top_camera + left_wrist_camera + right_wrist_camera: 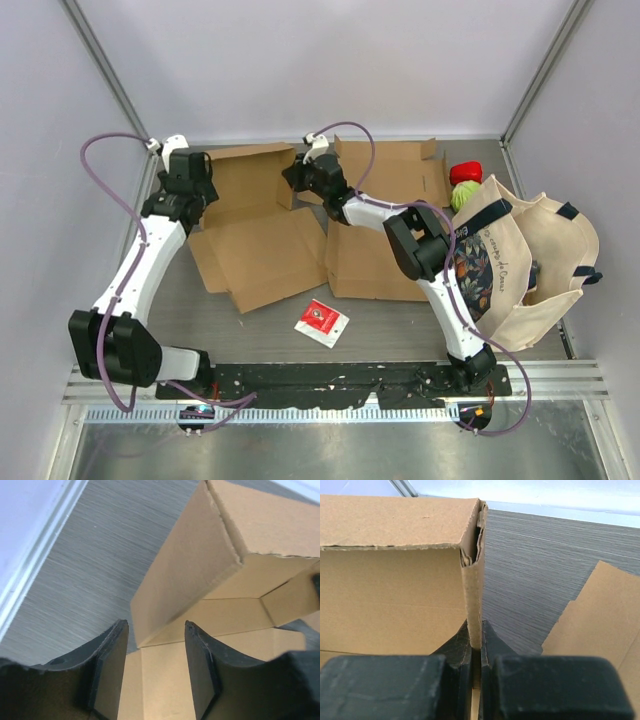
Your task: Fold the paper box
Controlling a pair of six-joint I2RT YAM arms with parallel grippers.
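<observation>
**Position.** The paper box (250, 185) sits between the two grippers, part-raised. Its far walls stand up, and its near panels and flaps lie flat on the table (85, 555).

**Right gripper (475, 635).** It is closed on the box's side wall (472, 595). The upright edge is pinched between its pads, and the box corner is just beyond the fingertips.

**Left gripper (156, 635).** It is open with nothing between its fingers (107, 675). A raised wall and its folded corner are just ahead of the fingertips, and the flat panel is beneath them. We see no contact with the board.

**Material.** The box is plain brown corrugated board with a matt, faintly ribbed surface. Some of its cut edges are ragged. The panels are straight and meet at pressed creases. The corner seen from the right wrist shows crushed, frayed layers. The table is brushed grey with a fine grain.

**Handling, in our judgement.**
- **Weight:** The box is light, so it is likely to slide on the smooth table when pushed unless one side is pinned.
- **Stiffness:** The board is stiff across a panel but gives way readily along the creases.
- **Grip surface:** It is not slippery in the pads.
- **Damage:** It will dent or tear where pinched hard, most of all at the worn corner.
- **Where to hold:** The best hold is on a wall's free upper edge, at mid-span and away from the creases.
- **Flaps:** These are better pushed flat-on than pinched.
</observation>
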